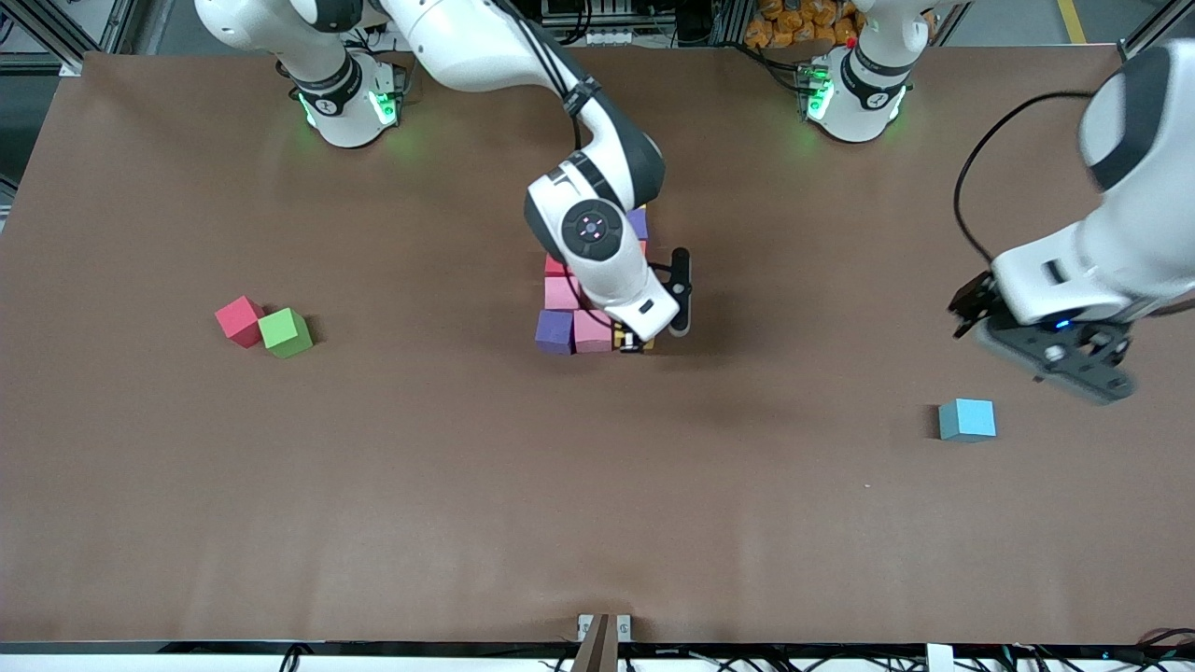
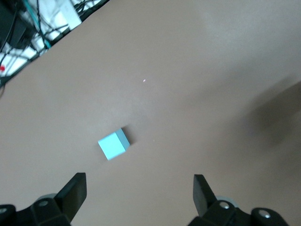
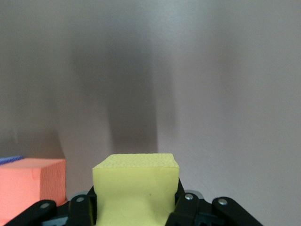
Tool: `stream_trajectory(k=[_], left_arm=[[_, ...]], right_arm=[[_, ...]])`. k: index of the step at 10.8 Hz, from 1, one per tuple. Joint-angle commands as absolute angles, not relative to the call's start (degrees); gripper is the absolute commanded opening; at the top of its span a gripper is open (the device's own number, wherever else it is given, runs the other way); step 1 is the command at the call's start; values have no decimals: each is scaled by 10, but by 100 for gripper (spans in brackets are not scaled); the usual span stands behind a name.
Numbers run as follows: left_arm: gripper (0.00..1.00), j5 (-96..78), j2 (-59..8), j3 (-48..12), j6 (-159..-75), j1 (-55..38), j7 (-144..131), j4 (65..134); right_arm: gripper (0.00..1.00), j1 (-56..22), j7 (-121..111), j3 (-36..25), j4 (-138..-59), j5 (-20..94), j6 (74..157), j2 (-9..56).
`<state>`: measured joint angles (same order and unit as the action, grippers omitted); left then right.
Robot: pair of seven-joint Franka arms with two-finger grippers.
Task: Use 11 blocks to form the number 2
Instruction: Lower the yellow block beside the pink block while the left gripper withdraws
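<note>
nearest the front camera lies the blue block point(image 1: 967, 419), alone on the desk point(image 1: 467, 485) toward the left arm's end. the left tool point(image 1: 1055, 347) hangs over the bare desk just beside it, fingers point(image 2: 75, 190) spread wide and holding nothing — in the left wrist view the block sits ahead of the gap between them, turned a little askew.

farther from the camera, the red block point(image 1: 239, 320) and the green cube point(image 1: 285, 332) lie touching toward the right arm's end, well apart from everything else.

at mid-desk the right tool point(image 1: 637, 340) is clamped on a yellow block point(image 3: 136, 186), low at the near row of the figure. the pink block point(image 1: 592, 330) lies just beside it — that is the relation the placing turns on, i judge — with a purple block point(image 1: 554, 330) past that. another pink block point(image 1: 561, 293) and more of the figure lie farther off, mostly hidden under the right arm.
</note>
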<state>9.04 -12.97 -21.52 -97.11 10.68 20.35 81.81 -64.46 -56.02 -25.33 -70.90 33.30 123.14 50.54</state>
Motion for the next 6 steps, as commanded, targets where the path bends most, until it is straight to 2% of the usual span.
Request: stream_trajectory(k=[1, 2, 3, 5, 6], left_arm=[[100, 37, -78, -182, -930, 105, 180, 840], [100, 13, -66, -170, -915, 105, 169, 845], [100, -8, -62, -129, -916, 85, 168, 853], [100, -48, -42, 9, -914, -21, 145, 868], [100, -53, -35, 58, -914, -65, 134, 874]], right_arm=[[9, -677, -584, -256, -772, 329, 1309, 504], [9, -682, -591, -256, -787, 329, 1329, 507], [9, -686, -598, -256, -801, 329, 1344, 510], [9, -691, -602, -256, -816, 329, 1356, 512], [9, -691, -612, -256, -821, 329, 1358, 512]])
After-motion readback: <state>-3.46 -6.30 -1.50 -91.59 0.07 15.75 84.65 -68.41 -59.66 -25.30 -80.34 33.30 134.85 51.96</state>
